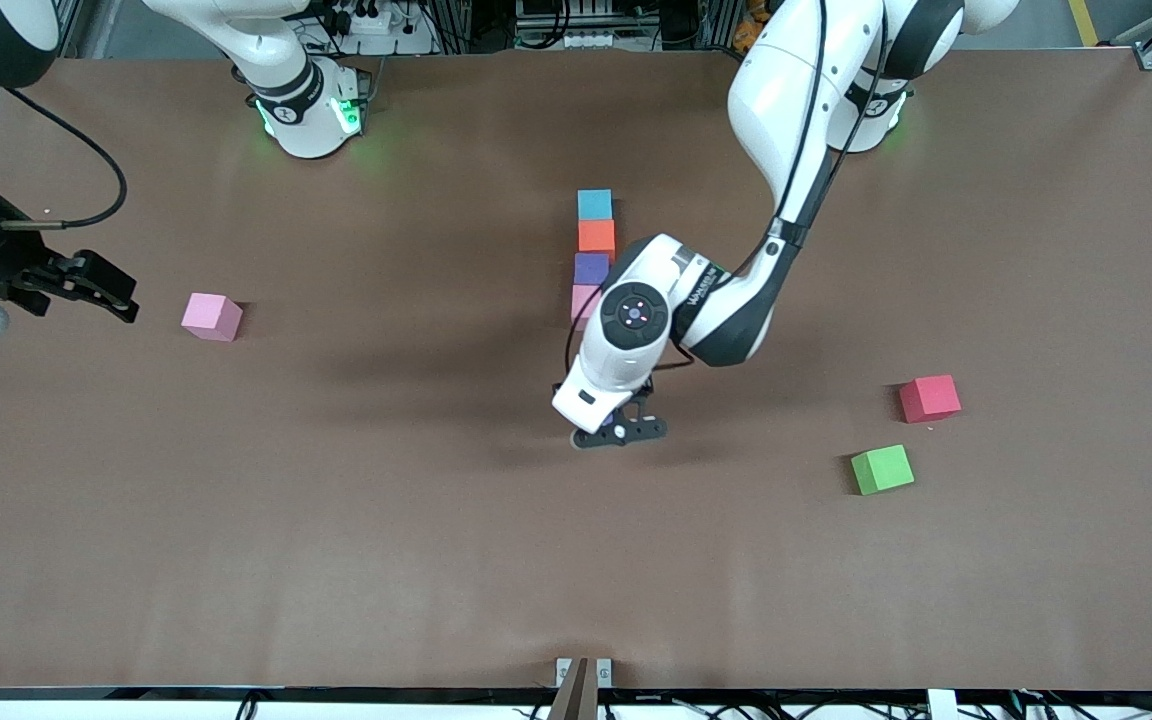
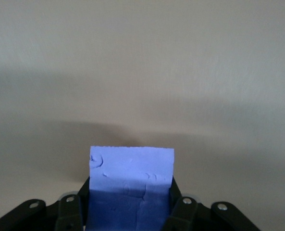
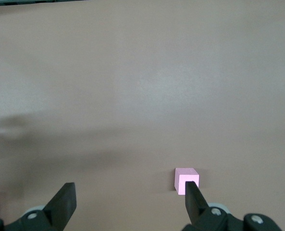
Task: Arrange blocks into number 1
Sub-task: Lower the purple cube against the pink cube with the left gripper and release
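Your front view is evenly and brightly lit from overhead; the brown table (image 1: 336, 560) shows no glare. You see a broad soft shadow on it under the left arm (image 1: 786, 150), and short dark shadows hug the red cube (image 1: 930, 398) and green cube (image 1: 882, 469). Green lamp glow tints the table at both arm bases. Your left wrist view is dimmer and washed out, the purple block (image 2: 131, 187) sharp in its upper part, shaded lower down. Your right wrist view is pale, with faint shadow bands across the table.
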Available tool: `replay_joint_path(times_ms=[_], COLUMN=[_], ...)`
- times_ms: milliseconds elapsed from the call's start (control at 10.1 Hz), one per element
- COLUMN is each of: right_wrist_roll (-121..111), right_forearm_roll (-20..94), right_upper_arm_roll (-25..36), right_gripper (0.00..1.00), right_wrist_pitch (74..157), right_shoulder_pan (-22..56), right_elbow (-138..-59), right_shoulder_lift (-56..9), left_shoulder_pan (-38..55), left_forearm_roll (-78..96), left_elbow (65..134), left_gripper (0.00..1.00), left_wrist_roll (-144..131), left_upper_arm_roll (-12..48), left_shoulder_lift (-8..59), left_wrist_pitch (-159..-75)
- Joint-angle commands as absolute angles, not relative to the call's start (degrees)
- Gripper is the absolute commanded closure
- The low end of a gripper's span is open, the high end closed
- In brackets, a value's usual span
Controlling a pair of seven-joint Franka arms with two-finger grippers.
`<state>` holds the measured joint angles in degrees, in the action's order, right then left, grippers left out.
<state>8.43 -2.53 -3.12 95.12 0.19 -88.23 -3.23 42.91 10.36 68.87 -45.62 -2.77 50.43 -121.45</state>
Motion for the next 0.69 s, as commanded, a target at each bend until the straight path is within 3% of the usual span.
replay_joint_path(times_ms=[0, 198, 594], right_wrist_roll=[7.2, 4.9, 4.3], right_forearm_roll=[-2.5, -1.7, -0.5], right_upper_arm_roll=[-3.9, -3.8, -2.9], right_gripper=[0.00, 0.00, 0.00], right_wrist_pitch=[94.3, 94.4, 93.3], right_shoulder_pan=[-1.8, -2.5, -2.7], right_elbow=[-87.9, -88.2, -88.5], right_shoulder_lift=[-3.1, -2.2, -0.3], left_shoulder_pan=[42.9, 43.0, 43.0], left_forearm_roll=[8.1, 4.2, -0.6], left_elbow=[73.4, 77.8, 79.7], left_gripper=[1.00, 1.00, 1.00], left_wrist_roll=[-48.4, -48.4, -48.3], left_upper_arm_roll=[-0.2, 2.3, 4.4], left_shoulder_lift=[48.9, 48.9, 48.3], left_wrist_pitch=[-121.9, -124.2, -124.2])
